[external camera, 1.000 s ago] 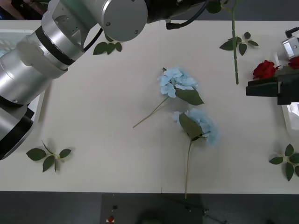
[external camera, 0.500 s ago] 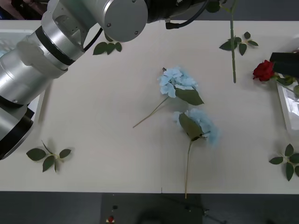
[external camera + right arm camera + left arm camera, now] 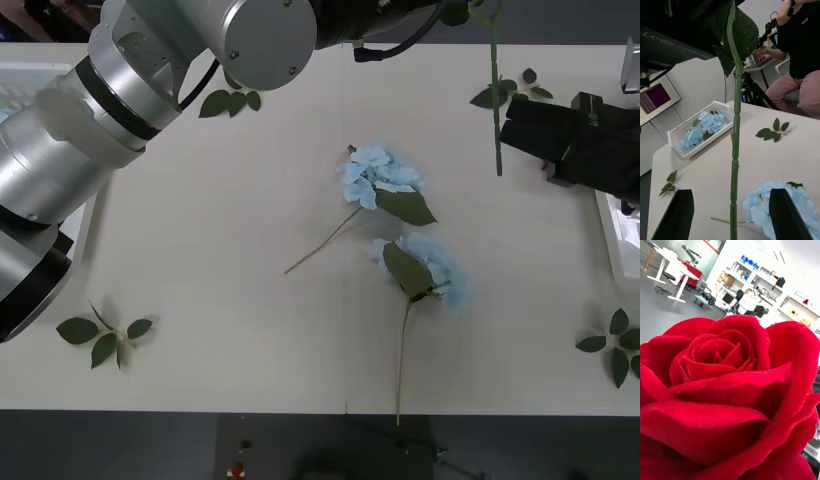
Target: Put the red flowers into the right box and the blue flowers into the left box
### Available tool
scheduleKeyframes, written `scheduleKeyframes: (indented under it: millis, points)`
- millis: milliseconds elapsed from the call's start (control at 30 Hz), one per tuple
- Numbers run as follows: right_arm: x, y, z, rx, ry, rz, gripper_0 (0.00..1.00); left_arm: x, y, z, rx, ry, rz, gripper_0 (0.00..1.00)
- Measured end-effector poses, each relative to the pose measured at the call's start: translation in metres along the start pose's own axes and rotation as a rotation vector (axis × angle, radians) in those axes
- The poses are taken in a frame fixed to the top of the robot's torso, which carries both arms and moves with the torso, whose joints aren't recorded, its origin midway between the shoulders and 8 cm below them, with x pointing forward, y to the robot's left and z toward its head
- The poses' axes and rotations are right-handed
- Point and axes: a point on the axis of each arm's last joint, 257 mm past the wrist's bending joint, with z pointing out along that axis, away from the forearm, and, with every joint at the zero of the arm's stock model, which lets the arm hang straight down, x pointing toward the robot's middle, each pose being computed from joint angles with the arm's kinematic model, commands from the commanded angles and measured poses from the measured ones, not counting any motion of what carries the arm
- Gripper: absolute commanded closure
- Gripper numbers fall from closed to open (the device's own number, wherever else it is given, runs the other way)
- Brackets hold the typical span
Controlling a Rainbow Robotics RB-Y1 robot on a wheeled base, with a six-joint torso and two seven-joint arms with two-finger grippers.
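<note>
Red rose point(image 3: 726, 390) hanging off left arm point(image 3: 150, 90), bloom up at wrist camera, stem point(image 3: 735, 112) dangling over far right of table point(image 3: 220, 250); probably a handover toward right box point(image 3: 622, 245). Left grip: shut on the rose's stem. Right gripper point(image 3: 731, 190) spread wide, empty, lined up on stem. Two blue hydrangeas point(image 3: 385, 180) lying mid-table, others in left box point(image 3: 724, 107). Readable: "RB-Y1" on black robot body point(image 3: 658, 39).

A robotics lab, clearly: white work tables point(image 3: 672, 268) and an office chair point(image 3: 665, 281) on open grey floor, stocked shelving point(image 3: 752, 272) behind, a camera tripod point(image 3: 752, 93) beside the desk point(image 3: 230, 280).
</note>
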Motion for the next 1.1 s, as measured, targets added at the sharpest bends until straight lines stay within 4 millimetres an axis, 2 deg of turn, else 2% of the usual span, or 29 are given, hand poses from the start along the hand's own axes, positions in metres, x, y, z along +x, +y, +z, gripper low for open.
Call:
scheduleKeyframes:
  millis: [233,333,433,500,533,600,633,933,1067,1100]
  points:
    - [-0.004,0.003,0.027,-0.008,-0.04,-0.017,0.42,0.0,0.0,0.0,-0.001,0.0,0.002,1.0]
    - [-0.01,0.006,0.035,-0.017,-0.058,-0.025,0.46,0.0,0.001,0.0,-0.002,-0.001,0.005,1.0]
    - [-0.018,0.004,0.043,-0.009,-0.086,-0.027,0.56,0.0,0.001,0.0,-0.002,-0.001,0.005,1.0]
    - [-0.019,0.004,0.048,-0.009,-0.086,-0.037,0.72,0.0,0.001,0.0,-0.002,-0.001,0.005,1.0]
    - [-0.02,0.004,0.05,-0.01,-0.086,-0.042,0.78,0.0,0.001,0.0,-0.002,-0.001,0.006,1.0]
    - [-0.022,0.005,0.054,-0.01,-0.092,-0.049,0.96,0.0,0.001,0.0,-0.003,-0.001,0.007,1.0]
    - [-0.023,0.003,0.057,-0.004,-0.096,-0.052,1.0,0.0,0.001,0.0,-0.004,-0.001,0.008,1.0]
    - [-0.018,-0.001,0.072,0.024,-0.086,-0.062,1.0,-0.001,0.002,0.0,-0.007,-0.002,0.017,1.0]
    - [-0.016,0.005,0.081,0.003,-0.077,-0.056,1.0,0.0,0.002,0.0,-0.008,0.0,0.017,1.0]
    - [-0.016,0.006,0.083,-0.001,-0.076,-0.054,1.0,0.0,0.002,0.0,-0.008,-0.001,0.017,0.75]
